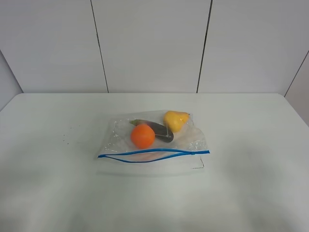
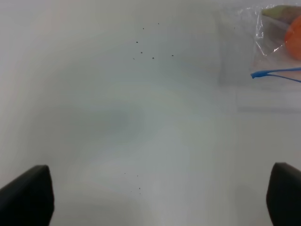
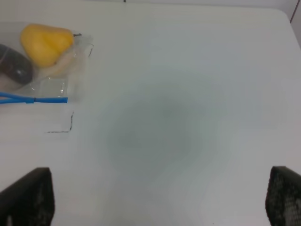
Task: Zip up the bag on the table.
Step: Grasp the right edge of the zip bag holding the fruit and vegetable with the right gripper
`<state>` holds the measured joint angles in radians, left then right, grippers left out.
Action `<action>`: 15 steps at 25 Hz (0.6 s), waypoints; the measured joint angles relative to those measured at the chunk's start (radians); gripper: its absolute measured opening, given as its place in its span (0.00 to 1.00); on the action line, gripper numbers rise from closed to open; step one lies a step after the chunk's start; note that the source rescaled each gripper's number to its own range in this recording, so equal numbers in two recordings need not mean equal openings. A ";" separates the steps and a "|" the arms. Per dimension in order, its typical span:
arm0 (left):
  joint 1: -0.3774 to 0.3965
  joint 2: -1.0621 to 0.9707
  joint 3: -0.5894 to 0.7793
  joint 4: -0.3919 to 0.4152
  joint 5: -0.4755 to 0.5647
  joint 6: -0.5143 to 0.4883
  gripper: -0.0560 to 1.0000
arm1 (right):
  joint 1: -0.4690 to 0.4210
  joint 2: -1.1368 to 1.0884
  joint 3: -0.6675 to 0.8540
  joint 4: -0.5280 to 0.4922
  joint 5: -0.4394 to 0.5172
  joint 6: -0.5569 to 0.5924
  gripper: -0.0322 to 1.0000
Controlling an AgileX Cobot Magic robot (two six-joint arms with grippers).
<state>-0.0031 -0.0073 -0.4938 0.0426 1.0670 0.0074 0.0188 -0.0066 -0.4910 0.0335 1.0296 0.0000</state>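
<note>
We hold our left gripper [image 2: 155, 195] with its jaws spread wide. Its two dark fingers [image 2: 28, 197] show only as blunt tips at opposite edges of the left wrist view, and they grip nothing. Our right gripper [image 3: 155, 197] stands the same way, its dark fingers [image 3: 282, 197] far apart and empty. Both grippers hang raised, pointing forward with a downward slant and touching nothing. We cannot see either arm in the exterior high view.

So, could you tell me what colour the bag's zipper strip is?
Blue strip, clearest in the exterior high view.
</note>
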 joint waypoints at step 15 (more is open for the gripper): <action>0.000 0.000 0.000 0.000 0.000 0.000 0.94 | 0.000 0.000 0.000 0.000 0.000 0.000 1.00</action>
<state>-0.0031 -0.0073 -0.4938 0.0426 1.0670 0.0074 0.0188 -0.0066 -0.4910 0.0335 1.0296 0.0000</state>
